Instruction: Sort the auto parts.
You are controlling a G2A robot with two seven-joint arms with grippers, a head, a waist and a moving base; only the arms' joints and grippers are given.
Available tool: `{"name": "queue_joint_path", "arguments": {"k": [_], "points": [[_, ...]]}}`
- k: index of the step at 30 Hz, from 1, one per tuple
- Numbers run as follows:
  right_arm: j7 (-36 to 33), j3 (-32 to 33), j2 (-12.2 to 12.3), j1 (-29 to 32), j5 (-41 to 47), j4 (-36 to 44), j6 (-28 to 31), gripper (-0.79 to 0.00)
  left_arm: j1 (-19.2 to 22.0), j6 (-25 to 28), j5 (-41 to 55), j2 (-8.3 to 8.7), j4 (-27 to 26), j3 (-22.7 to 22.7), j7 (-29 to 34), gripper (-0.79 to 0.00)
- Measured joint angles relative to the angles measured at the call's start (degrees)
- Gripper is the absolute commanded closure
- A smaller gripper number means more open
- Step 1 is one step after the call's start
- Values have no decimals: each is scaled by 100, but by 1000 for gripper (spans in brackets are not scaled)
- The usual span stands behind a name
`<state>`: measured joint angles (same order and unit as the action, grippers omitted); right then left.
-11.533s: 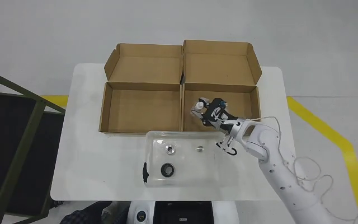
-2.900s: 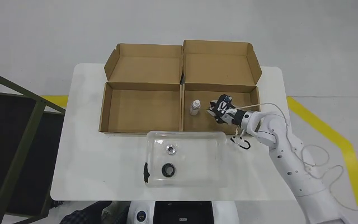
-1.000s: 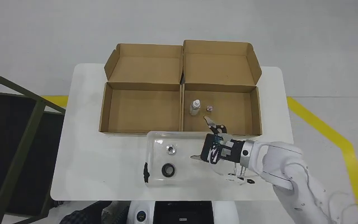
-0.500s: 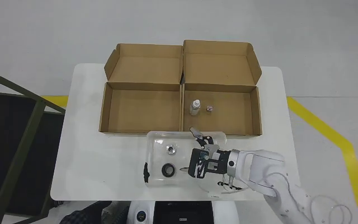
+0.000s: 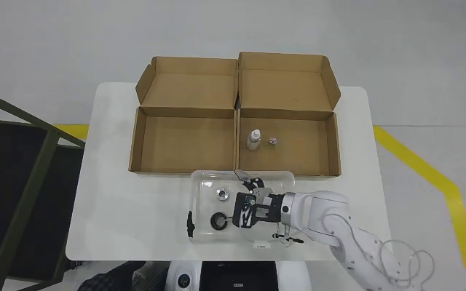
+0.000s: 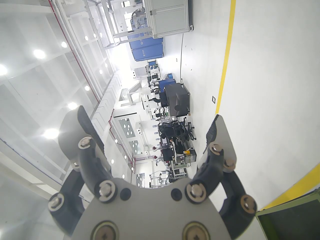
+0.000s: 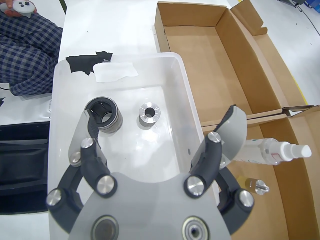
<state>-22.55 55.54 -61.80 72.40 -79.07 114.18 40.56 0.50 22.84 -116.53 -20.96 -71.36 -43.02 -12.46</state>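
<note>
A clear plastic bin (image 5: 195,182) (image 7: 185,76) holds a black ring-shaped bearing (image 5: 218,220) (image 7: 103,117) and a silver bushing (image 5: 220,194) (image 7: 149,113). My right gripper (image 5: 237,198) (image 7: 160,116) hangs open over the bin, just short of both parts, with nothing between its fingers. One finger (image 7: 87,126) sits close to the black bearing. In the right cardboard box (image 5: 331,145) lie a white spray bottle (image 5: 254,138) (image 7: 270,151) and a small metal part (image 5: 273,140) (image 7: 255,184). My left gripper (image 6: 150,116) is open, points into the room and holds nothing.
The left cardboard box (image 5: 138,145) (image 7: 205,58) has nothing in it, and both box lids stand open at the back. Black tape (image 5: 188,222) (image 7: 87,59) sticks to the bin's left end. White table (image 5: 116,189) lies bare left of the bin.
The small metal part now lies in the right box beside the bottle. My right gripper left that box and moved left across the bin, stopping close to the bearing and bushing.
</note>
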Motion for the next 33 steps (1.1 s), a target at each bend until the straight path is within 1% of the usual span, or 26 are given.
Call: {"name": "queue_joint_path", "arguments": {"k": [1, 3, 11, 12, 16, 19, 24, 25, 28, 33], "points": [[3, -22, -5, -19, -6, -25, -3, -545, 0, 0, 0, 0, 0, 0, 0, -785], [15, -75, -17, -63, -30, -93, -6, -502, 0, 0, 0, 0, 0, 0, 0, -785], [50, -296, -70, -224, -121, -358, -26, -428, 0, 0, 0, 0, 0, 0, 0, -785], [54, -330, -80, -251, -131, -409, -33, -425, 0, 0, 0, 0, 0, 0, 0, -785], [51, -434, -111, -350, -164, -572, -44, -468, 0, 0, 0, 0, 0, 0, 0, -785], [51, -495, -135, -427, -165, -692, -62, -480, 0, 0, 0, 0, 0, 0, 0, -785], [40, -593, -178, -563, -156, -879, -87, -453, 0, 0, 0, 0, 0, 0, 0, -785], [38, -610, -186, -588, -152, -912, -87, -431, 0, 0, 0, 0, 0, 0, 0, -785], [29, -677, -216, -674, -134, -1027, -95, -409, 0, 0, 0, 0, 0, 0, 0, -785], [27, -800, -269, -805, -124, -1219, -123, -437, 0, 0, 0, 0, 0, 0, 0, -785]]}}
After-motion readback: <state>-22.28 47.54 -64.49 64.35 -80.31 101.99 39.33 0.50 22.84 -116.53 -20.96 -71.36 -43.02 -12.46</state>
